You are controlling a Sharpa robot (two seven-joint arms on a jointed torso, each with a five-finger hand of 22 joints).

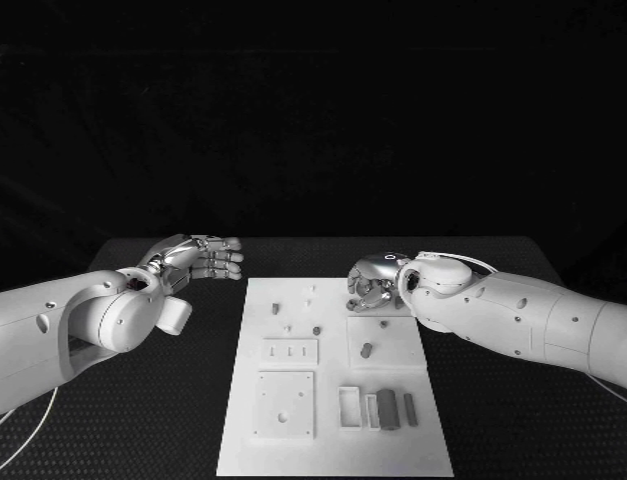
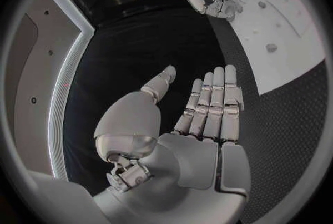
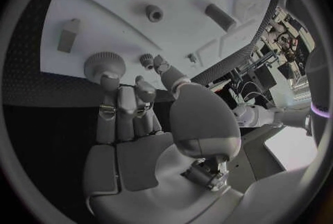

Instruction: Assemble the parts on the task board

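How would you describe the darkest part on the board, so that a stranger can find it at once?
Start from the white task board in the middle of the table and go to its near right corner. A short row of upright bars lies there, side by side. The darkest part is the wide, nearly black bar in that row, between a pale frame and a thinner grey bar.

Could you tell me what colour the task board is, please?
The task board is white, seen best in the head view, against the black table.
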